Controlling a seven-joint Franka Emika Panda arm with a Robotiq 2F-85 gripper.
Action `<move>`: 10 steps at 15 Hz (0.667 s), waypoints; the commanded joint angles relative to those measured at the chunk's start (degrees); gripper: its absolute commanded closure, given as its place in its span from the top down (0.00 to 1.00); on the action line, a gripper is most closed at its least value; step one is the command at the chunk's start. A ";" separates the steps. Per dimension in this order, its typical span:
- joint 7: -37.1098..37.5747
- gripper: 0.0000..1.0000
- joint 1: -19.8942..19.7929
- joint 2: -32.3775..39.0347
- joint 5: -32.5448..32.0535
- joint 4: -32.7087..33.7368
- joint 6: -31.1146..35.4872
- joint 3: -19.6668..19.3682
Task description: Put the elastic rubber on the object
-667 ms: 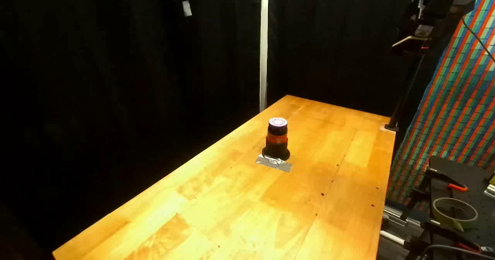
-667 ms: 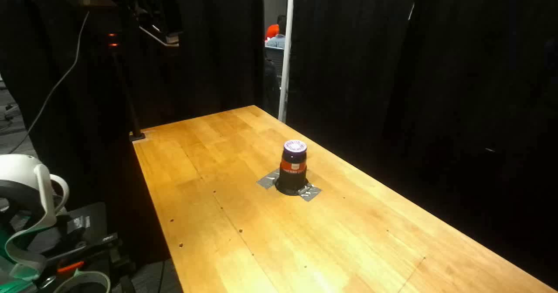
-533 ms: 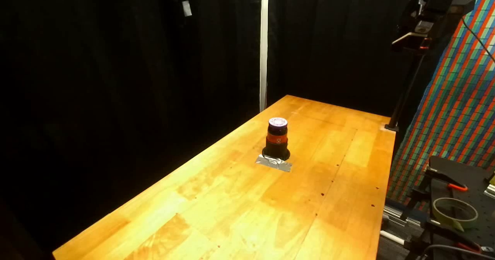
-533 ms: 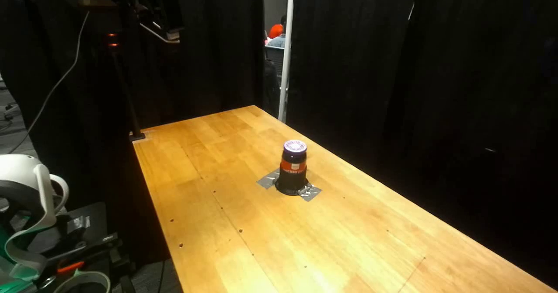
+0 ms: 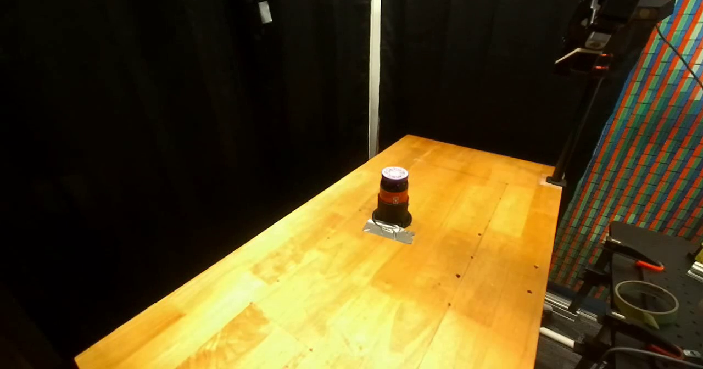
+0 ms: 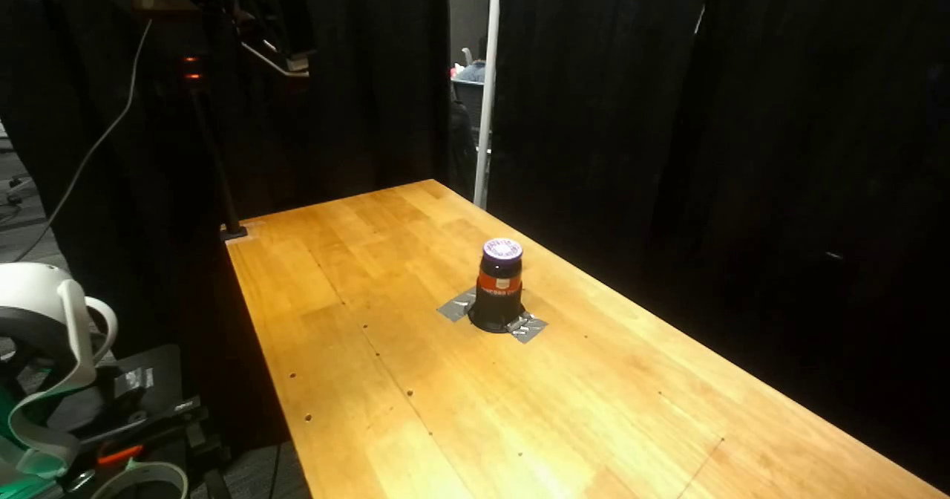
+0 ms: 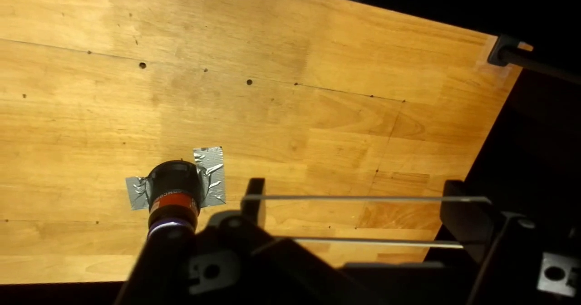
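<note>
The object (image 5: pixel 394 199) is an upright dark cylinder with a red-orange band and a pale, printed top. It stands on the wooden table in both exterior views (image 6: pixel 499 287). In the wrist view, the object (image 7: pixel 174 196) is at lower left, its top partly hidden by the gripper. My gripper (image 7: pixel 355 216) is open, with the elastic rubber (image 7: pixel 354 198) stretched around its two fingers as two pale strands. In an exterior view the gripper (image 5: pixel 582 61) is high above the table's far right; in an exterior view it is at upper left (image 6: pixel 274 57). It is apart from the object.
Grey tape (image 6: pixel 529 328) holds the object's base to the table (image 6: pixel 415 261). A dark post (image 6: pixel 223 165) stands at a table corner. Black curtains surround the table. A side stand (image 5: pixel 659 259) with a tape roll (image 5: pixel 647 303) is beside it.
My gripper has shifted slightly, still high and holding the elastic rubber stretched. The object has not moved.
</note>
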 commanded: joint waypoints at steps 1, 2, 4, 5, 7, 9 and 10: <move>-2.78 1.00 -1.45 4.01 -0.26 2.09 2.29 -0.61; -3.35 1.00 -1.98 5.77 -0.64 3.09 2.97 -0.89; -5.14 1.00 -2.60 10.33 -1.04 5.59 4.09 -1.49; -5.50 1.00 -2.98 12.46 -1.30 6.74 4.89 -1.51; -4.05 1.00 -4.32 17.69 -2.99 9.72 6.44 -0.97; -3.67 1.00 -5.01 23.93 -4.32 13.86 6.46 -0.83; -3.69 1.00 -5.24 27.74 -4.99 16.55 5.46 -0.77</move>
